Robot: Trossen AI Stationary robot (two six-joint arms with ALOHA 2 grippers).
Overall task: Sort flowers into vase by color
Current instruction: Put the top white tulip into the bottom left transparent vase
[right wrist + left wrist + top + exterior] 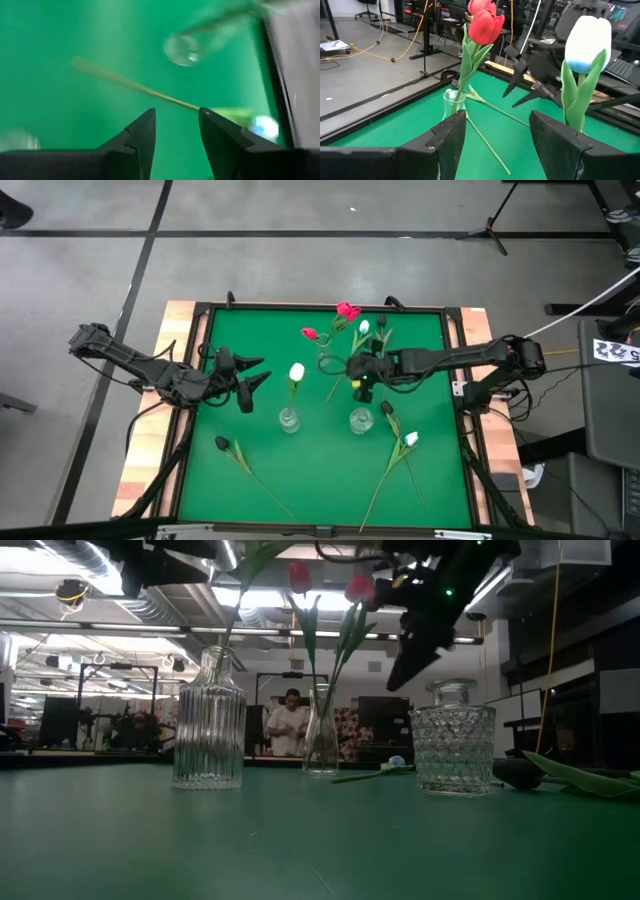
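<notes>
Currently the right gripper hovers just above the white tulip lying on the table beside the narrow vase holding two red tulips. Its fingers are narrowly parted, empty. The stem runs crosswise ahead of them, so the right arm is nearer. Left gripper waits, fingers wide, near the ribbed vase with one white tulip. Right wrist view is blurred; exact height over the stem is unclear.

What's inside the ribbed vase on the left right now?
The ribbed vase holds one white tulip, its stem running down into the neck. The low view shows only that stem entering; whether anything else sits at the bottom cannot be told through the ribbed glass. The left gripper hovers beside it, open.
</notes>
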